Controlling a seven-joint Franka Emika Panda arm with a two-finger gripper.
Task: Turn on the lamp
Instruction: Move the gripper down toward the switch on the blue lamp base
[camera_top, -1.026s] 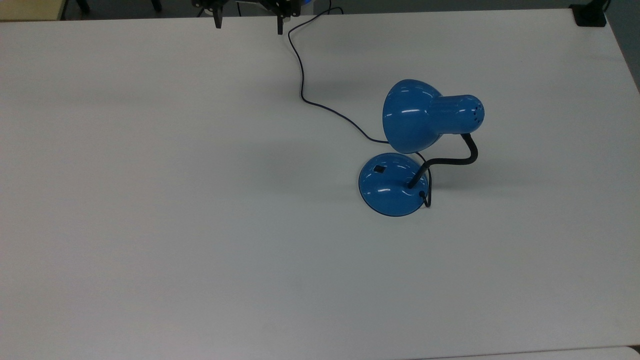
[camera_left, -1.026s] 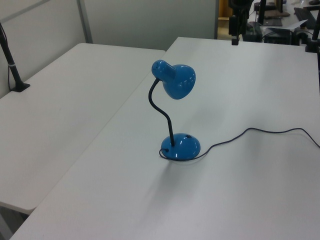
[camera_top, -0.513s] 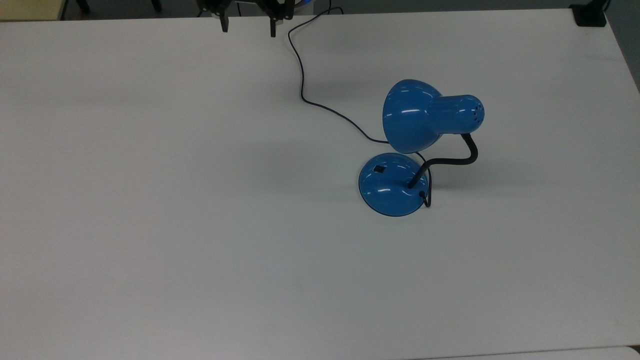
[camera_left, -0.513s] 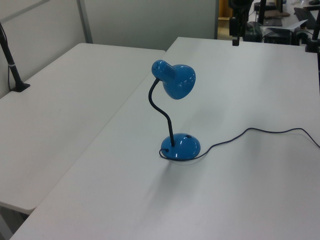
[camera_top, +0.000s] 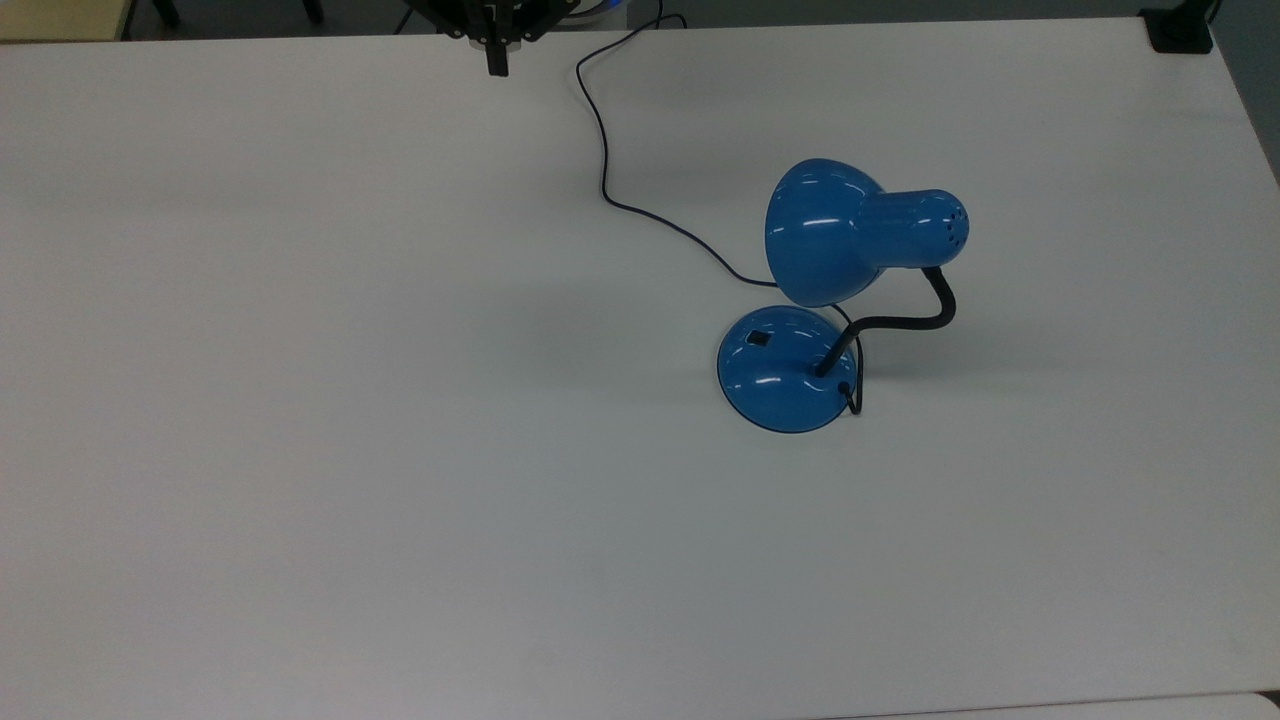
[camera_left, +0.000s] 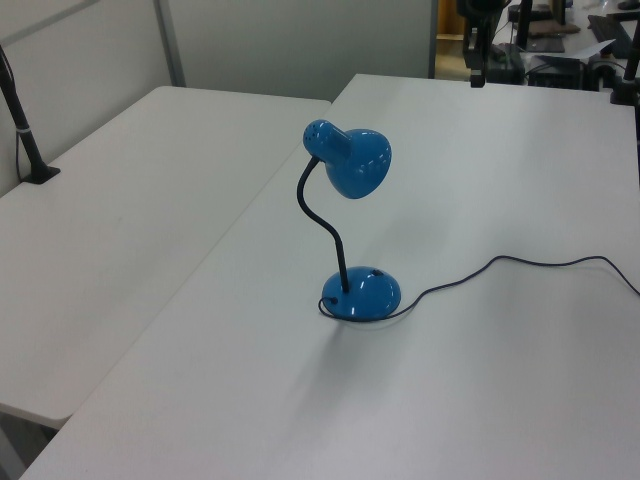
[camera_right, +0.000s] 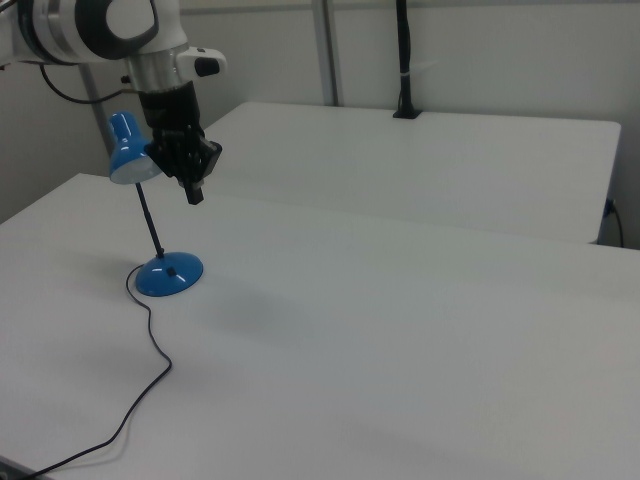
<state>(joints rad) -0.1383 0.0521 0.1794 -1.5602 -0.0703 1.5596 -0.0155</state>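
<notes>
Fingers of the gripper (camera_top: 496, 58) now pressed together into one dark tip, with nothing between them; half a second ago set apart, and a second ago wider still. Seen at the far edge of the tabletop (camera_top: 300, 450) in the top view, raised above the surface in the right view (camera_right: 193, 190). Almost no travel of the arm during this closing, only a small drift.

The lamp (camera_top: 840, 300) unmoved: round blue base (camera_top: 785, 372) flat on the tabletop, toward the top view's right of centre, black gooseneck (camera_top: 900, 320) bent over it, shade (camera_top: 835, 245) hanging above the base's far side. No glow from the shade, so not yet on. Small black switch (camera_top: 761, 339) on top of the base, on the top view's left part, free and uncovered. Thin cord (camera_top: 610, 150) running from the base up toward the far edge, passing just beside the gripper in the top view.

Probably a preparation for pressing: closed fingers make one narrow point, good for pushing a small switch. Gripper well apart from the lamp, so whole approach and descent to the switch remaining. Shade close above the base, so some care needed there.
</notes>
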